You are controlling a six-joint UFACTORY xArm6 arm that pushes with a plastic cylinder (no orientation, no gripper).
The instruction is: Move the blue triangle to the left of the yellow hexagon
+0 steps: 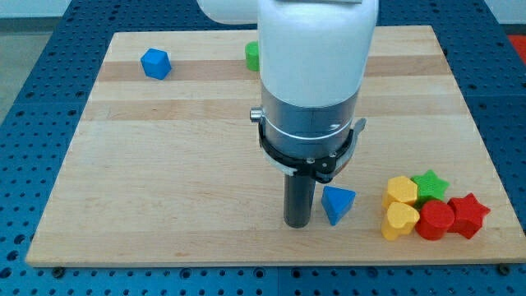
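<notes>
My tip (297, 224) rests on the desk (164, 189), a plain rod holding nothing; the blue triangle (338, 203) sits just right of it, the yellow hexagon (402, 191) farther right.

Robotics lab: wooden board (164, 164) on blue perforated bench (41, 74) (breadboard-style holes).

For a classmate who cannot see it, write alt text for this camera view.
My tip rests just left of the blue triangle on a wooden board. Further right cluster a yellow hexagon, yellow heart, green star and two red blocks.
</notes>
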